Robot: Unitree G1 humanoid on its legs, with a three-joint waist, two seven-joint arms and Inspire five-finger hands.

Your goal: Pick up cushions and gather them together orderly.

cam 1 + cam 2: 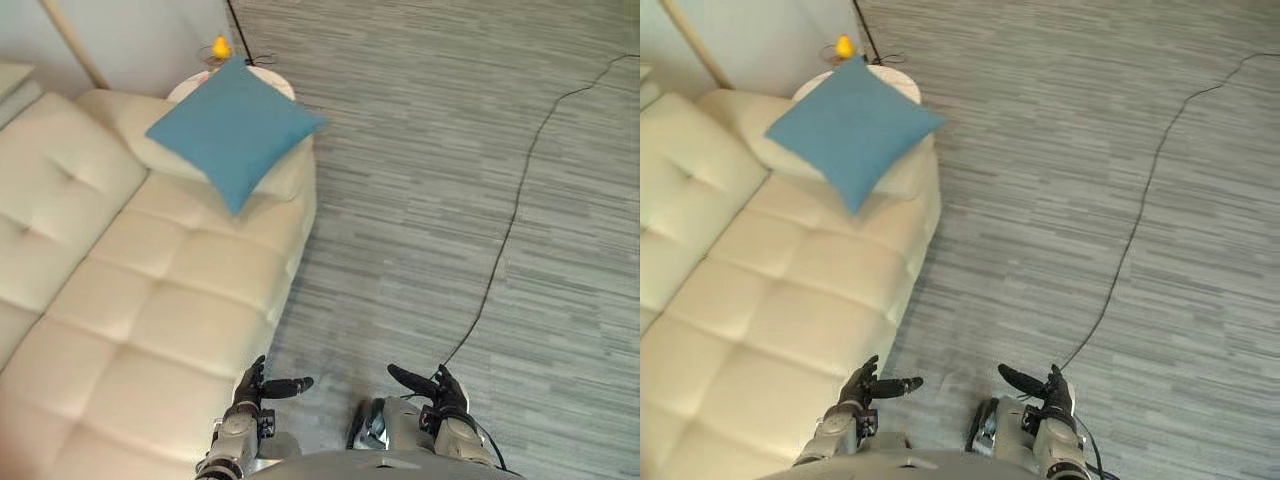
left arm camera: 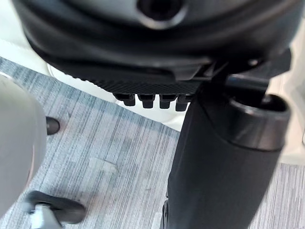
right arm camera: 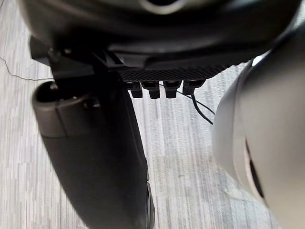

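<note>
A blue cushion [image 1: 235,125] rests tilted on one corner at the far end of a cream tufted sofa [image 1: 150,300], against its armrest. By the sofa's near front edge the left hand [image 1: 250,385] hangs over the grey floor [image 1: 420,150]. The right hand [image 1: 440,392] is further out. Both have loosely straight fingers (neither holds anything).

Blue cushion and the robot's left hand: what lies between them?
Only bare cream sofa seat, between left hand and blue cushion, in the left eye view.
</note>
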